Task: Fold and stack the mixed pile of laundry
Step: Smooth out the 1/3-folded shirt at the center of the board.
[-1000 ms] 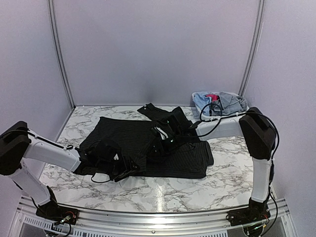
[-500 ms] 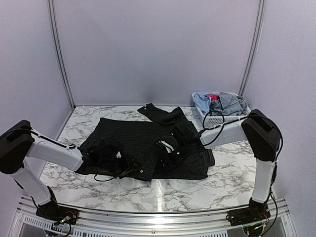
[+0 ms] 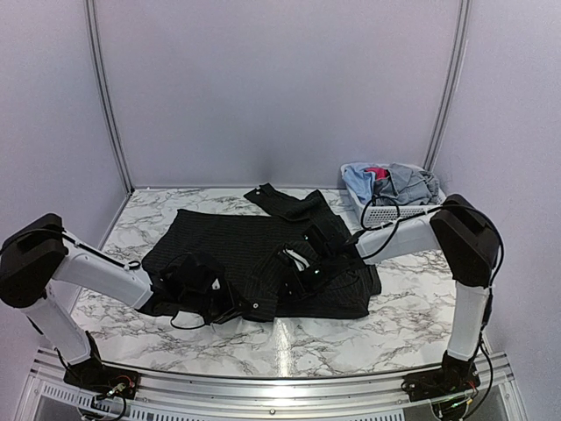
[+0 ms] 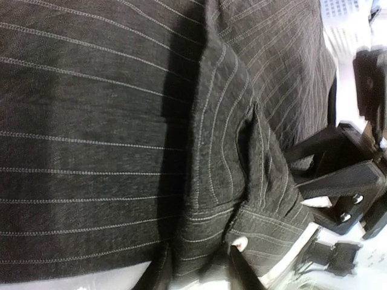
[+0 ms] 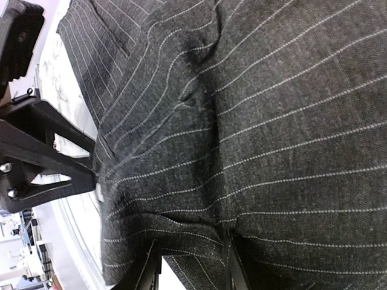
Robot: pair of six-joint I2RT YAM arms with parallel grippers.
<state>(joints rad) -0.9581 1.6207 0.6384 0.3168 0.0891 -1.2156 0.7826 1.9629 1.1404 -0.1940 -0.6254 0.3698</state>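
Near edge: metal rail (image 3: 280, 388) carrying both arm bases.
left fingers (image 4: 162, 279) are narrow, with the buttoned sleeve cuff of the black pinstriped shirt (image 3: 237, 246) between them.
right fingers (image 5: 150, 272) are also narrow, clamped on a fold of the shirt right of centre.
The shirt lies mid-worktop, mostly flat, long axis left-right. Its right part is doubled over, and one flap sticks out toward the far wall.
The worktop (image 3: 351, 338) is white-grey marble pattern.
Far right corner: white lattice basket (image 3: 382, 214) heaped with a light blue piece (image 3: 355, 181), a grey-blue piece (image 3: 412, 182) and a pink-red piece (image 3: 375, 172).
The room has plain pale lilac walls (image 3: 280, 88) and metal uprights (image 3: 105, 96) at the far corners.
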